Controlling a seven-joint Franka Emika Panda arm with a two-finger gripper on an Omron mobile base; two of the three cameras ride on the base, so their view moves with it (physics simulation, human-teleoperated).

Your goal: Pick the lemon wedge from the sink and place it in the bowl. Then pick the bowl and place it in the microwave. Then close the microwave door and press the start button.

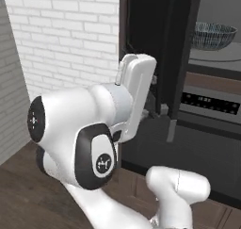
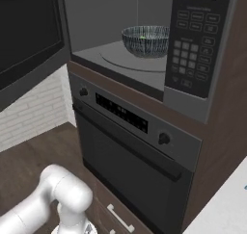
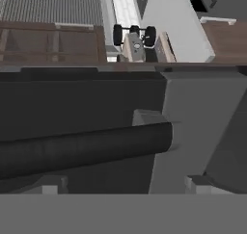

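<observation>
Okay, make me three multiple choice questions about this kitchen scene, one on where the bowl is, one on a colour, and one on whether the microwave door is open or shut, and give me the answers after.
1. Where is the bowl?
A. In the sink
B. On the turntable inside the microwave
C. On the floor

2. What colour is the wall left of the appliance column?
A. White brick
B. Red tile
C. Green paint

3. How does the microwave door stand?
A. Shut flush
C. Taken off and lying on the floor
B. Swung open to the left

Answers:
1 B, the right base view shows the bowl sitting on the round grey plate in the cavity.
2 A, pale bricks with grey joints show in the left base view.
3 B, the cavity is exposed and the black panel hangs out at the left, above the oven.
</observation>
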